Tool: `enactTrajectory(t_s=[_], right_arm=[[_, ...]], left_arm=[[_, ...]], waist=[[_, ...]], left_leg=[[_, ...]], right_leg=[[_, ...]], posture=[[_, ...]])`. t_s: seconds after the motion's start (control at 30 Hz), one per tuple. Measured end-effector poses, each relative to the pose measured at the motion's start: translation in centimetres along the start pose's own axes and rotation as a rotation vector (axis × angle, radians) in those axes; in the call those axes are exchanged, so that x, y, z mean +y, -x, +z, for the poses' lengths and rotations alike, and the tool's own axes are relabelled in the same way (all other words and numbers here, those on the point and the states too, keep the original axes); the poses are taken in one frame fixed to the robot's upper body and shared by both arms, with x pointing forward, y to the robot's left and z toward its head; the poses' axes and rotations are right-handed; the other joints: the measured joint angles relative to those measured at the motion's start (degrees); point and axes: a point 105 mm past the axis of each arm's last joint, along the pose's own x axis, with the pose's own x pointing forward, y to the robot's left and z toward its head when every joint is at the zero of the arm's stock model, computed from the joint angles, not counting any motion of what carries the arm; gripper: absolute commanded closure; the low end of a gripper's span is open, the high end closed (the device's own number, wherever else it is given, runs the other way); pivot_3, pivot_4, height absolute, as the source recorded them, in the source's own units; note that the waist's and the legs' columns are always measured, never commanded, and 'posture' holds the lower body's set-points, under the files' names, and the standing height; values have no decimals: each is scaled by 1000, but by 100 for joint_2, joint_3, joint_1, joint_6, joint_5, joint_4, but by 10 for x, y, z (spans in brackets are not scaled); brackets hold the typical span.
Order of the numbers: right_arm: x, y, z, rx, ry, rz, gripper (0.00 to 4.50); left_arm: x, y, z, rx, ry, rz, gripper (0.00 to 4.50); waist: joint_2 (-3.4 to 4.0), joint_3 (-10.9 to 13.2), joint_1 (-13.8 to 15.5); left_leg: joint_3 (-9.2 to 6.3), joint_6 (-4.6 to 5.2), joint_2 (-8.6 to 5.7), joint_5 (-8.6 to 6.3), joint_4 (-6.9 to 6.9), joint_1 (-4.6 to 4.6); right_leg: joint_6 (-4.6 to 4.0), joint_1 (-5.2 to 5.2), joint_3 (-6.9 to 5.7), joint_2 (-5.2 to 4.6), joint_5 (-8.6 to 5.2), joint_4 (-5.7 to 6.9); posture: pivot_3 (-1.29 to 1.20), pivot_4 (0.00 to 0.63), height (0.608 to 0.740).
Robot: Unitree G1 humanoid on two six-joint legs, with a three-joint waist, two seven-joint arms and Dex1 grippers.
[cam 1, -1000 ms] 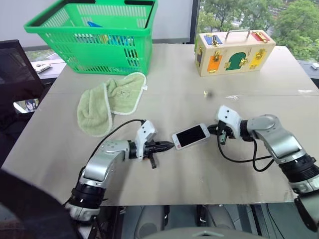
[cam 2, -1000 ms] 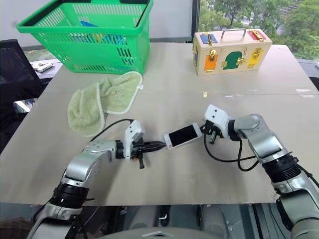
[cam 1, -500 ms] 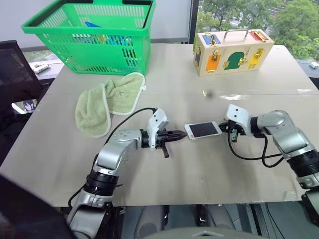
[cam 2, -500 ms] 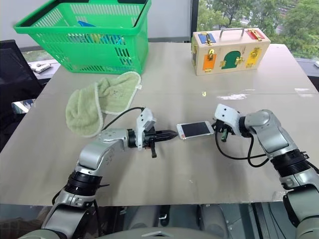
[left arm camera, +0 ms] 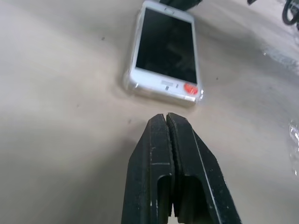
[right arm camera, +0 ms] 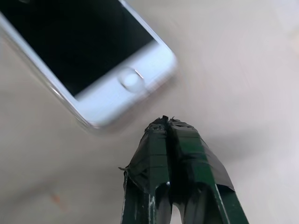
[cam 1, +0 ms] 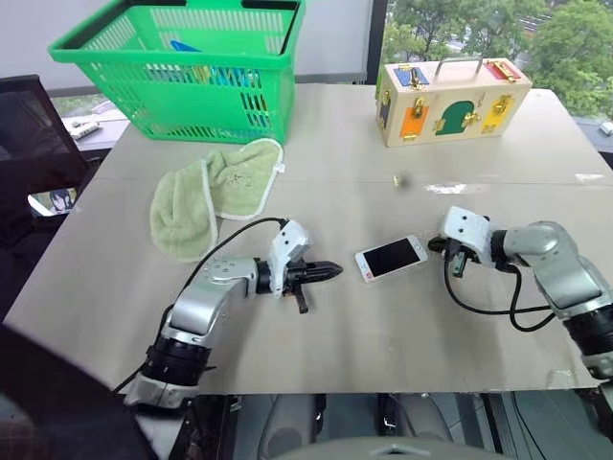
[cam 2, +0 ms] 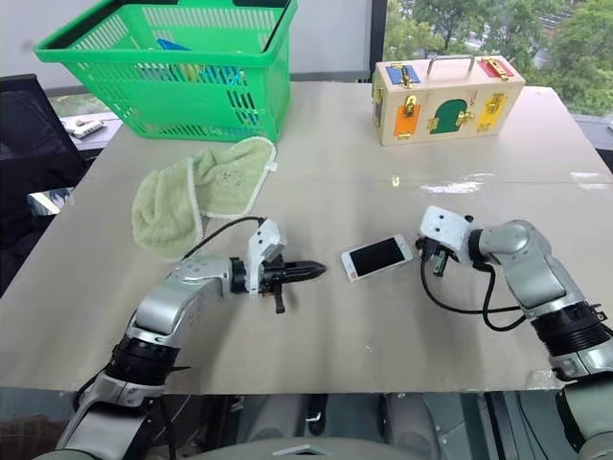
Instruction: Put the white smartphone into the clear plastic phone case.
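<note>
Both grippers, left [cam 1: 330, 269] and right [cam 1: 436, 245], pinched together, empty (flanking white smartphone [cam 1: 391, 258])

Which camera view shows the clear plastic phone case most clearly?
The left wrist view: the clear plastic phone case shows as a glossy transparent rim around the white smartphone, which sits inside it. The right wrist view shows only a faint clear edge along one side of the phone. In the eye views the case cannot be told apart from the phone.

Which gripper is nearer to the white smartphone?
Right. The right gripper sits just beyond one short end of the white smartphone; the left gripper lies farther off the other end.
</note>
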Motion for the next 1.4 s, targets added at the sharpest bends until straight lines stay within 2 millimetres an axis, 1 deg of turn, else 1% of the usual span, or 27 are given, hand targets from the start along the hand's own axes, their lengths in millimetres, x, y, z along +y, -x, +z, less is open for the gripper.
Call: enactTrajectory(t_s=[0.1,0.2,0.27,0.43,0.5,0.6,0.67,0.8,1.03,1.17,1.23,1.3,1.4], right_arm=[[-1,2,5,-8,-2,-12,4500],[3,-1,9,-10,11,-6,4500],[8,-6,7,12,34,10,4500],[11,-7,11,5,53,33,4500],[19,-9,17,-27,53,78,4500],[38,-11,30,-74,76,166,4500],[45,-11,34,-84,88,189,4500],[42,-8,31,-74,88,176,4500],[24,3,25,-43,72,88,4500],[23,2,25,-48,65,77,4500],[23,0,28,-55,67,74,4500],[26,-5,32,-62,84,82,4500],[31,-11,39,-79,97,104,4500]], left_arm=[[-1,-1,0,-2,2,-7,4484],[-2,-3,2,-7,-1,-16,4484],[-3,-5,5,-12,-9,-23,4484],[-4,-8,3,0,-12,-27,4484],[-5,-10,2,4,-11,-28,4484],[-4,-11,1,4,-7,-19,4484],[-2,-10,0,7,-3,-13,4484],[3,-3,-2,22,-6,6,4484],[25,23,-6,42,24,108,4484],[27,29,-7,58,20,115,4484],[26,27,-8,66,19,108,4484],[21,17,-10,65,21,87,4484],[14,1,-6,72,-11,61,4484]], waist=[[0,0,-23],[0,0,-25],[0,0,-20],[0,0,-20],[0,0,-27],[0,0,-26],[0,1,-20],[0,1,-17],[0,1,-18],[0,2,-16],[0,2,-15],[0,2,-11],[0,2,-2]], left_leg=[[0,0,0,0,0,1],[-1,-1,0,0,-1,1],[0,0,0,0,-1,1],[1,0,-2,0,0,2],[1,0,-1,0,0,1],[-2,0,0,0,0,2],[-1,0,0,0,0,1],[0,0,1,0,4,2],[0,-1,5,-1,4,1],[1,-1,5,-1,4,0],[1,-1,5,-1,4,1],[1,-1,4,0,4,0],[1,-1,-3,0,5,-1]], right_leg=[[0,-2,-1,8,0,1],[-1,-3,-2,13,0,3],[0,-3,-2,13,0,3],[1,-1,0,11,0,3],[1,-3,0,13,0,4],[1,-3,-2,16,0,5],[2,-3,-2,16,-1,5],[3,-2,-1,13,-1,6],[0,-3,-1,12,0,5],[0,-3,-1,11,0,5],[0,-2,-1,11,0,5],[0,-2,-1,10,0,5],[-1,-1,-1,10,1,5]], posture=[[0,150,740],[0,150,740],[0,150,740],[0,150,740],[0,150,740],[0,150,740],[0,150,740],[0,150,740],[0,150,740],[0,150,740],[0,150,740],[0,150,740],[0,150,740]])
